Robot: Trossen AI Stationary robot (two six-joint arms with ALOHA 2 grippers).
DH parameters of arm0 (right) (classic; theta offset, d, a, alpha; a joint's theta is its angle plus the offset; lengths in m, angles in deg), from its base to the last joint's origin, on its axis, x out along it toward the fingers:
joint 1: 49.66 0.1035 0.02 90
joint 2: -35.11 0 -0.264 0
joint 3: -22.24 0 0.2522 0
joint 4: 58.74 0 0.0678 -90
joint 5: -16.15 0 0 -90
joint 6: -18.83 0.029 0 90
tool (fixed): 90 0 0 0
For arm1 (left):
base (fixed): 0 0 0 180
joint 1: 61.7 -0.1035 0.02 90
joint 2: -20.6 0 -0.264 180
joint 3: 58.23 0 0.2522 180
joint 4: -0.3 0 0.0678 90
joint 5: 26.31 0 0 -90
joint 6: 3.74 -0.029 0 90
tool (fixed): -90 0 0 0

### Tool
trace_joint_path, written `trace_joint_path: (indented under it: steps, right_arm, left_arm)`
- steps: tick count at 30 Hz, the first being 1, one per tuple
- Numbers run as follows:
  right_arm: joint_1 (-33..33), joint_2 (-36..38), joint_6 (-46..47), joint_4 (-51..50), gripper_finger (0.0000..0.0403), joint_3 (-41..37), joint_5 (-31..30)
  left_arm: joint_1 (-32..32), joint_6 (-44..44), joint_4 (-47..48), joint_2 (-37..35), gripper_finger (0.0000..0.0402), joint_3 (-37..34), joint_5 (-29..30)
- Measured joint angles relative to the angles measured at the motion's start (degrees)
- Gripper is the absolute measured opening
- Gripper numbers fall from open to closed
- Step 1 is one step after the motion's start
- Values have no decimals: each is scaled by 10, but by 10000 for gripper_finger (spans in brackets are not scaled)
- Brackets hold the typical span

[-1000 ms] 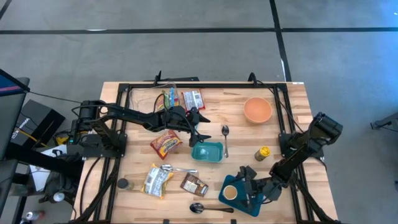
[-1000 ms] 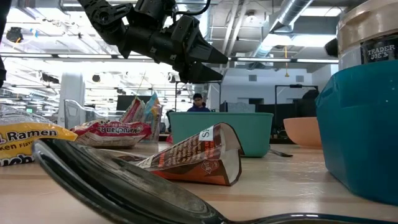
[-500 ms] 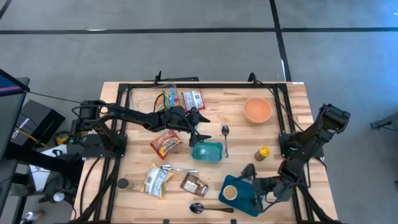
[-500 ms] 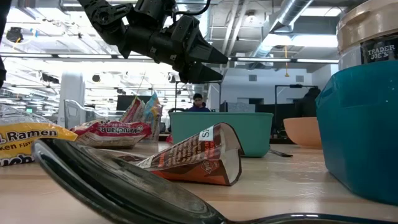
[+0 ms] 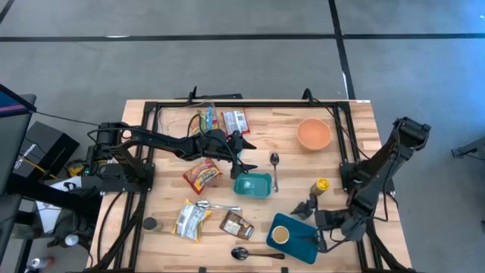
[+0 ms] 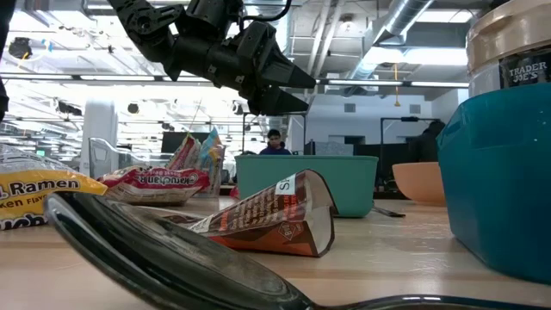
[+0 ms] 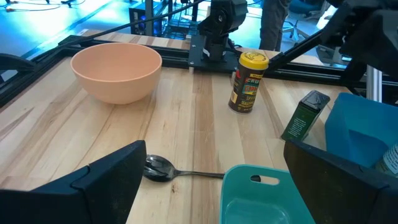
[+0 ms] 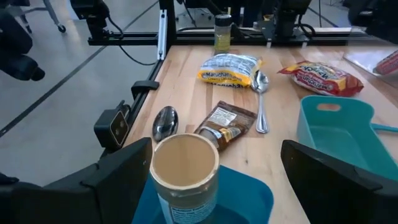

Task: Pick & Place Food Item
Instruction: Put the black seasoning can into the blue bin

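The right gripper (image 5: 307, 221), fingers spread wide and empty, is at the 3 o'clock side of the Trader Joe's jar (image 5: 280, 236) standing in the blue tray (image 5: 301, 244), and it is rising away from the jar, while the left gripper (image 5: 241, 161) is waiting, wide, over the teal container (image 5: 261, 188).

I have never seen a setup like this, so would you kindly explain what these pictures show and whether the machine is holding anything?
These are two dark robot arms working at a wooden table. One picture looks straight down from above, one sits at table-top height, and two come from cameras on the arms' wrists.

The left gripper hangs open just above the small teal tray. The right gripper is open too, beside a blue container with a tan-lidded jar in it. Neither holds anything.

Also on the table: an orange bowl, a yellow-capped spice bottle, a ramen packet, a red snack packet, a brown packet and spoons.
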Motion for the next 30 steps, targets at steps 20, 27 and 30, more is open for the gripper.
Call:
trace_joint_path:
  steps: [20, 27, 30]
  right_arm:
    - [-11, 82, 118, -128, 350, 0, 0]
    - [-22, 81, 148, -153, 350, 0, 2]
    - [-25, 81, 154, -155, 350, 0, 2]
  left_arm:
    - [0, 0, 0, 0, 374, 0, 0]
    - [0, 0, 0, 0, 374, 0, 0]
    - [0, 0, 0, 0, 374, 0, 0]
